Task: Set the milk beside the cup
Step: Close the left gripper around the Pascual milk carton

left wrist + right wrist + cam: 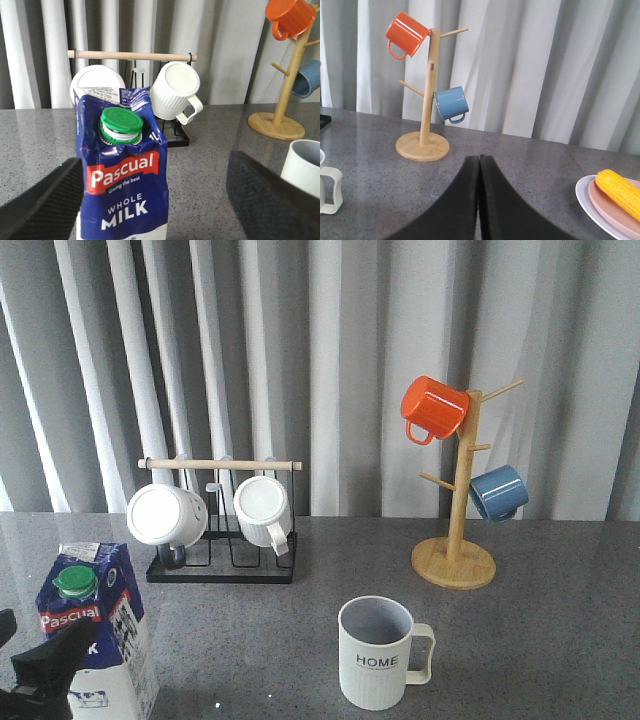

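Observation:
The milk (pixel 95 630), a blue-and-white carton with a red "Pascual" label and green cap, stands upright at the table's front left. My left gripper (pixel 35 662) is open in front of it. In the left wrist view the milk (pixel 125 190) stands beyond the spread fingers of the left gripper (pixel 155 165), seen close by one finger (pixel 45 195) with a wide gap to the other. The cup (pixel 375 652), a ribbed "HOME" mug, stands at front centre, well right of the milk; its rim (pixel 304 160) and handle (pixel 330 192) show in the wrist views. My right gripper (pixel 479 159) is shut and empty above the table.
A black wire rack (pixel 220 570) with a wooden bar holds two white ribbed mugs at the back left. A wooden mug tree (pixel 455 560) at the back right carries an orange mug (pixel 433 407) and a blue mug (pixel 497 491). A plate (pixel 585 197) with corn (pixel 620 187) lies far right.

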Robot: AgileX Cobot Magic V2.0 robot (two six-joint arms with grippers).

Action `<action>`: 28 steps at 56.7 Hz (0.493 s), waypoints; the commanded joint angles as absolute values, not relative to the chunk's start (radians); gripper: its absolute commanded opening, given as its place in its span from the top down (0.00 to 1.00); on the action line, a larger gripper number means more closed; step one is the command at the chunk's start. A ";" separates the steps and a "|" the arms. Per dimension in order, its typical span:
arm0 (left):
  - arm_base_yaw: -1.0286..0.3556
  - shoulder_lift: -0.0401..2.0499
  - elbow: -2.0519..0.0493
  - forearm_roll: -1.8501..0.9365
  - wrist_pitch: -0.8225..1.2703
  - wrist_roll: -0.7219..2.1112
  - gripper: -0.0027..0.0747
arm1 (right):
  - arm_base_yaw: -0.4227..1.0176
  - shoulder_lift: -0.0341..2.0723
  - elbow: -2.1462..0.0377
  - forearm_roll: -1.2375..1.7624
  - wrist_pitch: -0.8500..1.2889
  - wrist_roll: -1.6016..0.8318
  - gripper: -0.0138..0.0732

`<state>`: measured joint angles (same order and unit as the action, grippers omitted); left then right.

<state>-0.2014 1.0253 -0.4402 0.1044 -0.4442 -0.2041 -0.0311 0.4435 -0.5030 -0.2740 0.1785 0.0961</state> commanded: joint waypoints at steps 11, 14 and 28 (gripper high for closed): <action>-0.209 1.073 -0.466 0.056 -0.578 -0.202 0.25 | -0.037 0.448 -0.529 -0.286 0.108 0.094 0.85; -0.210 1.101 -0.466 0.057 -0.598 -0.202 0.25 | -0.037 0.448 -0.529 -0.286 0.108 0.094 0.85; -0.211 1.164 -0.466 0.014 -0.684 -0.196 0.25 | -0.037 0.448 -0.529 -0.286 0.108 0.094 0.85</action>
